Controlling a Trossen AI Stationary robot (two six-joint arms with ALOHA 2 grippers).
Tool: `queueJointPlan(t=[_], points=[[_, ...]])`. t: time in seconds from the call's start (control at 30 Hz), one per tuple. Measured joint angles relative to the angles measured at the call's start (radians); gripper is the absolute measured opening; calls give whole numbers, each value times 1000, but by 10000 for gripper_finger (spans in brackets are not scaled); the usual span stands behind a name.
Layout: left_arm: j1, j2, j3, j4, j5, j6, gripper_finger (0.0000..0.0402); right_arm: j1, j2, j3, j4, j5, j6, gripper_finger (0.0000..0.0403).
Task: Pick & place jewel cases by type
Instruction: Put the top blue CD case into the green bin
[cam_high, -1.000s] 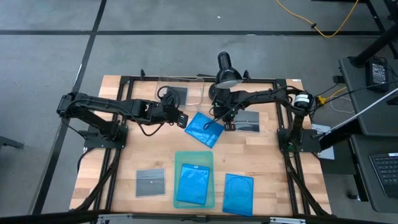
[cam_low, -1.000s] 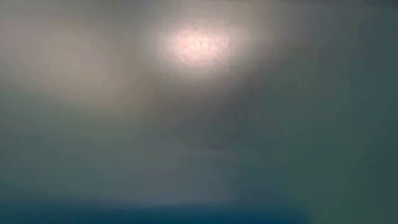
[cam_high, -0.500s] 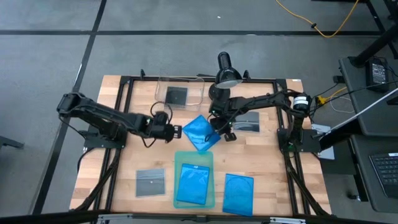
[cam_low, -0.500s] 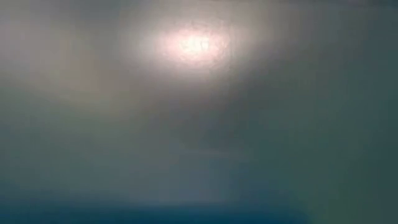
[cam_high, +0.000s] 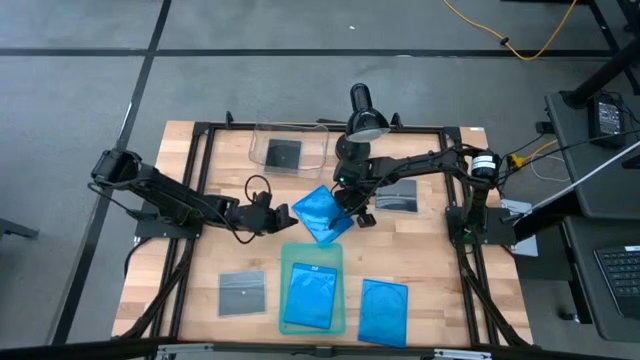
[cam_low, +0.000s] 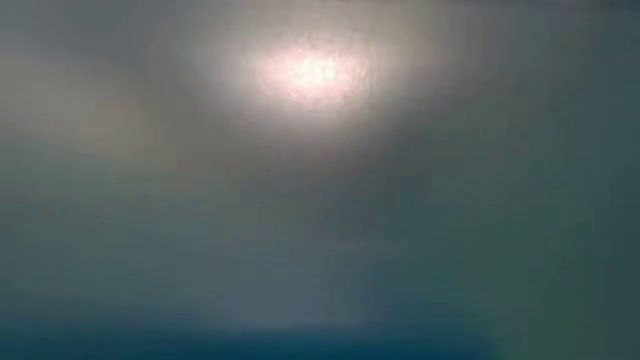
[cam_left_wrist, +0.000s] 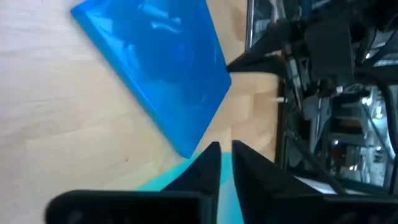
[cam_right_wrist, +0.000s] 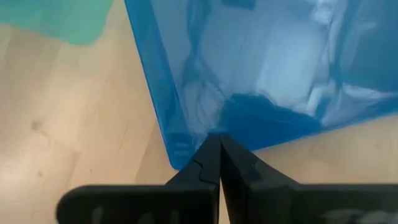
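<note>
My right gripper (cam_high: 347, 204) is shut on a translucent blue jewel case (cam_high: 320, 214) in the middle of the table; the case fills the upper right of the right wrist view (cam_right_wrist: 267, 68). My left gripper (cam_high: 281, 212), slightly open and empty, is just left of that case, which shows ahead of its fingers (cam_left_wrist: 161, 68). A second blue case (cam_high: 310, 294) lies flat on the pale-green tray (cam_high: 290, 255). A third blue case (cam_high: 383, 311) lies flat at the near right. Grey cases (cam_high: 402, 196) lie at the near left (cam_high: 243, 293) and under the right arm. A dark case (cam_high: 285, 154) lies in the clear bin (cam_high: 262, 140). My right gripper pinches the blue case at its edge near a corner (cam_right_wrist: 205, 127) on the side toward the table's right, between its two fingers. The fingers come slanting down from the right. I cannot tell whether the case is clear of the table.
A black lamp (cam_high: 364, 113) stands at the far edge behind the right arm. A black frame rail (cam_high: 300, 127) runs along the far side. The low view shows only blur. Bare wood lies between the tray and the grey case at the near left.
My left gripper has drawn back from beside the bin toward the table's near-left. My right gripper has moved a little toward the near-left with the blue case, which has slid and turned slightly that way.
</note>
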Motion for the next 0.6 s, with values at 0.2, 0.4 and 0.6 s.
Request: queueJointPlan(t=[0.2,0.4,0.6], points=[[4,0,0,-2,38,9,94,-8,-3,2,-61,61,-7,6],[4,0,0,-45,49,-39,141,-42,-3,3,-75,65,-11,6],[11,0,0,-64,43,-48,154,-56,-16,39,-131,57,-73,6]])
